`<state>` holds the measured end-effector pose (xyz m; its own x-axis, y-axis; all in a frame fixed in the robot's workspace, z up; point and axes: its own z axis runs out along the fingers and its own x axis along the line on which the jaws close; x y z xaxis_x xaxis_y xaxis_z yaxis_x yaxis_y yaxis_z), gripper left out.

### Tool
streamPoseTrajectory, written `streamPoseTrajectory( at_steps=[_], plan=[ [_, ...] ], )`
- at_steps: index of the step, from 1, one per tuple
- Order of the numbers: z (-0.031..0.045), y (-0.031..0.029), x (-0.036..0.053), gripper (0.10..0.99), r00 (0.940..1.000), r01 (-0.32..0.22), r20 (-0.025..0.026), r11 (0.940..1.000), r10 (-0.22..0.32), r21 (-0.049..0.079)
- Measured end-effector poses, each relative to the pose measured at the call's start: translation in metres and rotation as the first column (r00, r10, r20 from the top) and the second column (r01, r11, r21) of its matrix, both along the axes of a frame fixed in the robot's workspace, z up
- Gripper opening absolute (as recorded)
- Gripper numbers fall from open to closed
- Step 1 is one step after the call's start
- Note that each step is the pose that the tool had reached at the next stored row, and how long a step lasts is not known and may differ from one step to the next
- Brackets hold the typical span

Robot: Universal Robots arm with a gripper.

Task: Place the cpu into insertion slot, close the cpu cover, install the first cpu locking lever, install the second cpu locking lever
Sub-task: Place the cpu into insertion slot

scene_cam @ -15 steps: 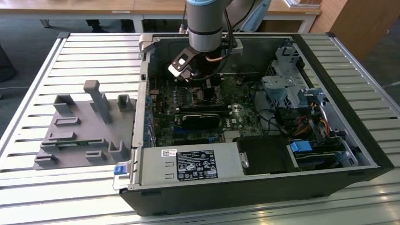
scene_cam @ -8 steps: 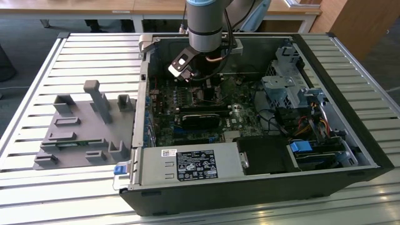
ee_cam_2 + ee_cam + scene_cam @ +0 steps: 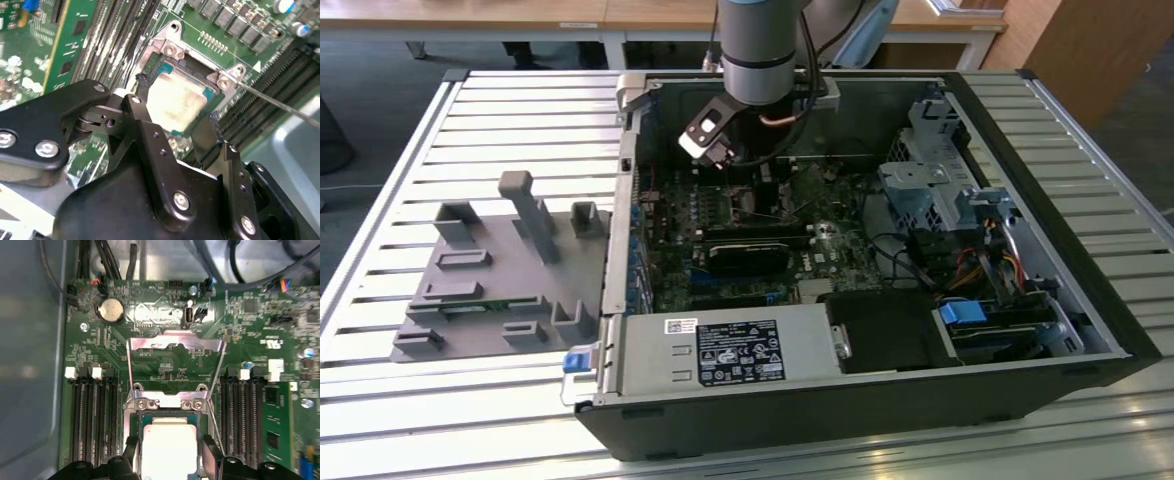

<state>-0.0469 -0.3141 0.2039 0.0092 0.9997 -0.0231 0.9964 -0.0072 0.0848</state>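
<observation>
Beige square cpu at black gripper

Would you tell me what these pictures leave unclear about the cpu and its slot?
1. Second wrist view: the tool covers the near side of the insertion slot, so whether the cpu sits flush is unclear.
2. First wrist view: the frame edge cuts off the cpu's near edge.
3. Exterior view: the slot beneath the arm is too small to read.
</observation>
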Motion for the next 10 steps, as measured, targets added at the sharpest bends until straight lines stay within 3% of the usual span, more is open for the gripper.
streamPoseTrajectory(
  at_steps=[4, 5, 6, 8, 9, 10],
  plan=[
    [0.0102, 0.0000, 0.0006, 0.596, 1.0000, 0.000, -0.0013, 1.0000, 0.000, 0.000],
    [0.0101, 0.0001, 0.0019, 0.533, 1.0000, 0.000, -0.0040, 1.0000, 0.000, 0.000],
    [0.0101, 0.0000, 0.0034, 0.533, 1.0000, 0.000, -0.0086, 1.0000, 0.000, 0.000],
    [0.0103, -0.0001, 0.0060, 0.416, 0.9999, 0.000, -0.0165, 1.0000, 0.000, 0.000],
    [0.0105, -0.0002, 0.0064, 0.357, 0.9998, 0.000, -0.0184, 1.0000, 0.000, 0.000],
    [0.0106, -0.0002, 0.0065, 0.357, 0.9998, 0.000, -0.0187, 1.0000, 0.000, 0.000]
  ],
)
